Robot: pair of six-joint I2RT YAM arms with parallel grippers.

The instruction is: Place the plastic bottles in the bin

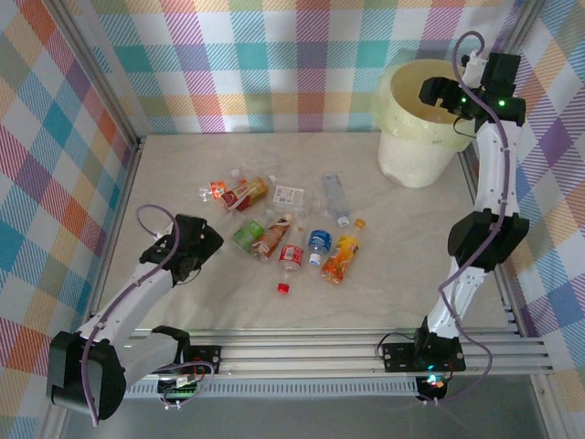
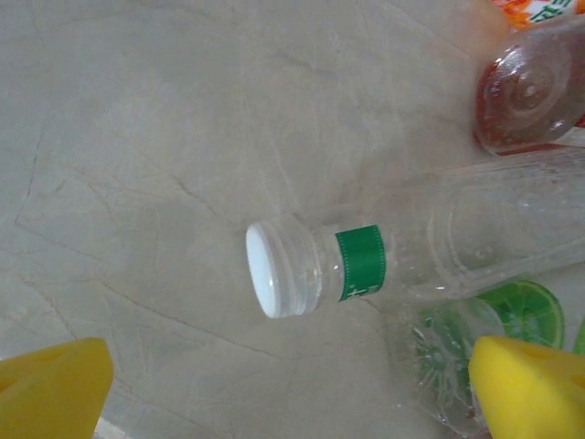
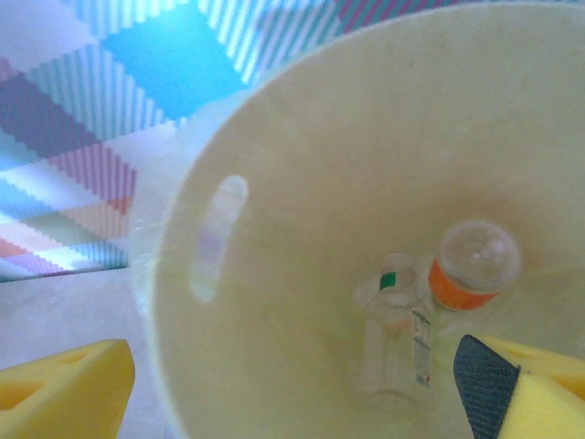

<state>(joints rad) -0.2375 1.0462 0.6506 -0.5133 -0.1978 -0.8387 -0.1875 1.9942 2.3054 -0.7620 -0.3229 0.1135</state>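
Left jaws, spread wide, hovering above clear plastic bottle with white cap and green band (image 2: 366,261), lying on pale bench (image 2: 137,137), long axis running pad to pad; right jaws hanging apart, empty, over round cream-yellow plastic bin (image 1: 411,160).

table (image 1: 183,165): pale, marbled | walls (image 1: 274,55): plaid cloth | metal rails (image 1: 320,340): near edge

1 bin (image 1: 411,157) w/ 2 bottles (image 3: 475,265) inside, approx 9 more loose on the table (image 1: 411,274).
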